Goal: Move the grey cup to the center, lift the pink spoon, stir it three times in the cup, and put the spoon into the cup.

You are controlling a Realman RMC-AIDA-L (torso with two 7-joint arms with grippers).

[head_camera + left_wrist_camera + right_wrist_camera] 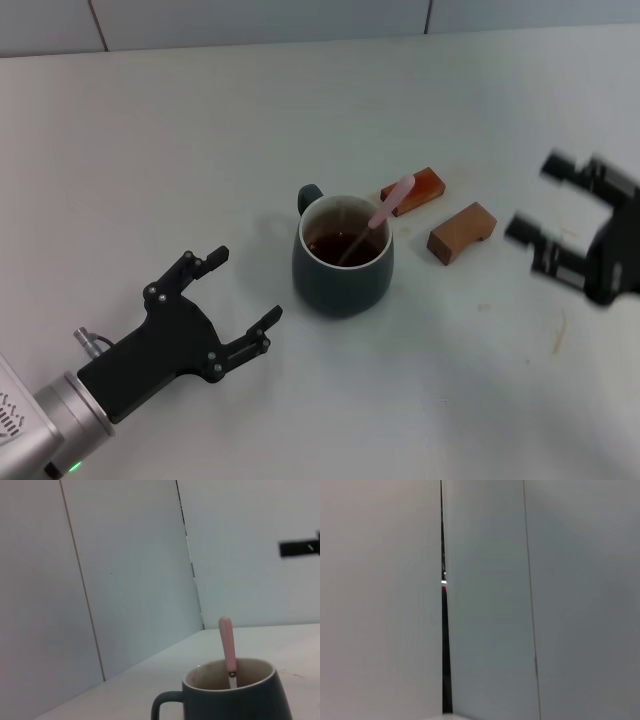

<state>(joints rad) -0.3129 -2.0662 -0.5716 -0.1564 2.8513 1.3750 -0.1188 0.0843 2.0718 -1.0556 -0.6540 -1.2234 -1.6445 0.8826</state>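
Note:
The grey cup [342,262] stands near the middle of the white table with dark brown liquid inside. The pink spoon [385,210] rests in it, its bowl in the liquid and its pink handle leaning over the rim toward the right. The left wrist view shows the cup [235,695] with the spoon [226,642] standing in it. My left gripper [238,293] is open and empty, left of the cup and apart from it. My right gripper [530,200] is open and empty at the right edge, well away from the cup.
Two brown wooden blocks lie just right of the cup: a darker one [420,188] behind the spoon handle and a lighter one [462,232] beside it. A tiled wall runs behind the table [180,150].

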